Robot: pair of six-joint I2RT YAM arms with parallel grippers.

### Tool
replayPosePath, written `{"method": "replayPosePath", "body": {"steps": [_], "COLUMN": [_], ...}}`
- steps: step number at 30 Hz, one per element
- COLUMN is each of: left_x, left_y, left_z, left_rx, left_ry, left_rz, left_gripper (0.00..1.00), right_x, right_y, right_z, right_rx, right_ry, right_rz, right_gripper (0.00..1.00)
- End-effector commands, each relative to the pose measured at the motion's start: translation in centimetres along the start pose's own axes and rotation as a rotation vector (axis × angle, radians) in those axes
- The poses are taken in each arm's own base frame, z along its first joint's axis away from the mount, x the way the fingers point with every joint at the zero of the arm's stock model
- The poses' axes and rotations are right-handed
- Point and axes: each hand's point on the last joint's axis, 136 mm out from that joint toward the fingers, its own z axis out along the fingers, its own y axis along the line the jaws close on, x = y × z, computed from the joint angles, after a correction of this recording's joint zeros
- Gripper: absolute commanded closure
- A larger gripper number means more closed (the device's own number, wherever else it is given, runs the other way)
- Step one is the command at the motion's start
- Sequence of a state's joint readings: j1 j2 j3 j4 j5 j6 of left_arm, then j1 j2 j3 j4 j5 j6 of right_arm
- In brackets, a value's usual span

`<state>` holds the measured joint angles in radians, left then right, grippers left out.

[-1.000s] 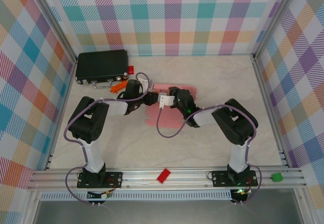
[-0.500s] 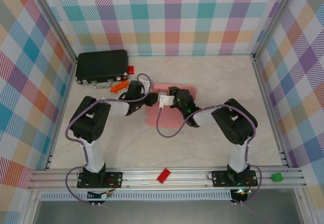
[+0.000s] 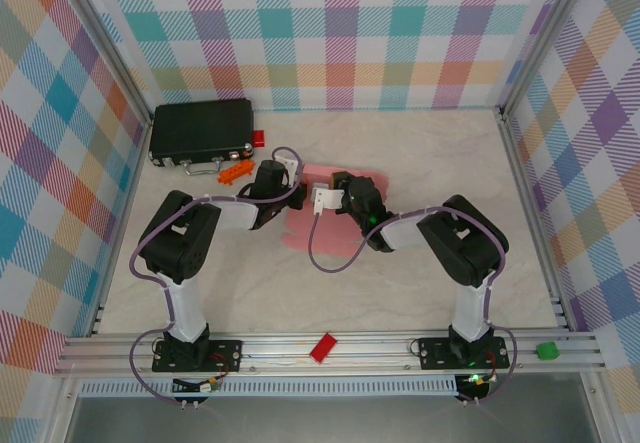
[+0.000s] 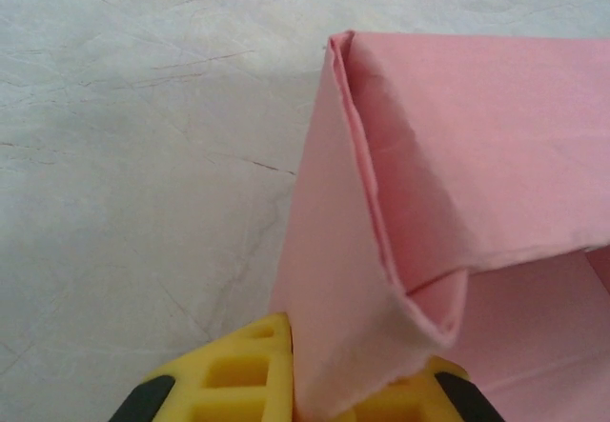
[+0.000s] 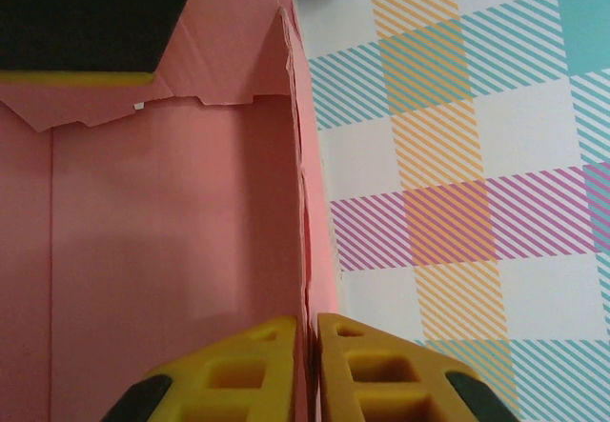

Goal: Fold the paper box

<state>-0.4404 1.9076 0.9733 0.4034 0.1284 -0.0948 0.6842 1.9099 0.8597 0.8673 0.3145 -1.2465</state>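
The paper box, pale-pink card partly folded up, lies mid-table between the two wrists. My left gripper comes at it from the left. In the left wrist view a folded-over wall of the paper box stands between the yellow fingers, and the left gripper is shut on its lower edge. My right gripper meets the box from the right. In the right wrist view the right gripper is shut on a thin upright wall of the paper box, with a yellow finger on each side.
A black case lies at the back left with a small red block beside it and an orange piece in front. A red block and a green block sit on the near rail. Checked walls enclose the table.
The left gripper has closed on the box's left wall, and its wrist has edged slightly towards the box. The right gripper has kept its grip and place.
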Motion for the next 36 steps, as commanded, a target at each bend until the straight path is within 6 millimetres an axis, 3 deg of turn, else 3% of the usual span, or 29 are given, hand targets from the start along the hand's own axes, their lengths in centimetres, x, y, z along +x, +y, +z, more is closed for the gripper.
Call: {"method": "replayPosePath", "body": {"steps": [1,5,13,17,24,27,32,36], "left_x": [-0.5,-0.6,-0.1,0.4,0.6,0.7,0.9,1.2], "left_y": [-1.0,-1.0,-0.1,0.5,1.4,1.9,2.6,2.8], "left_z": [-0.1,-0.5,-1.3,-2.3,-4.1,-4.7,-5.6,-6.4], "left_rx": [0.009,-0.016,-0.080,-0.121,-0.183,-0.217,-0.255,-0.269], "left_ry": [-0.022,-0.032,-0.020,-0.022,-0.030,-0.027,-0.028,-0.034], "left_rz": [0.025,0.052,0.063,0.062,0.065,0.066,0.065,0.051], "left_gripper": [0.92,0.93,0.94,0.94,0.95,0.95,0.95,0.95], "right_x": [0.1,-0.3,-1.4,-2.6,-5.0,-5.4,-3.5,0.6], "right_y": [2.4,2.1,-0.2,-1.4,-2.5,-4.0,-6.6,-7.6], "right_z": [0.2,0.0,-1.0,-2.6,-7.0,-8.4,-9.5,-9.3], "right_rx": [-0.075,-0.062,-0.003,-0.005,-0.169,-0.159,-0.114,-0.120], "right_ry": [0.010,0.007,0.010,-0.006,-0.067,-0.080,-0.022,0.109], "right_rz": [0.004,0.010,0.049,0.111,0.387,0.482,0.627,0.812], "right_gripper": [0.84,0.76,0.34,0.25,0.16,0.14,0.15,0.15]}}
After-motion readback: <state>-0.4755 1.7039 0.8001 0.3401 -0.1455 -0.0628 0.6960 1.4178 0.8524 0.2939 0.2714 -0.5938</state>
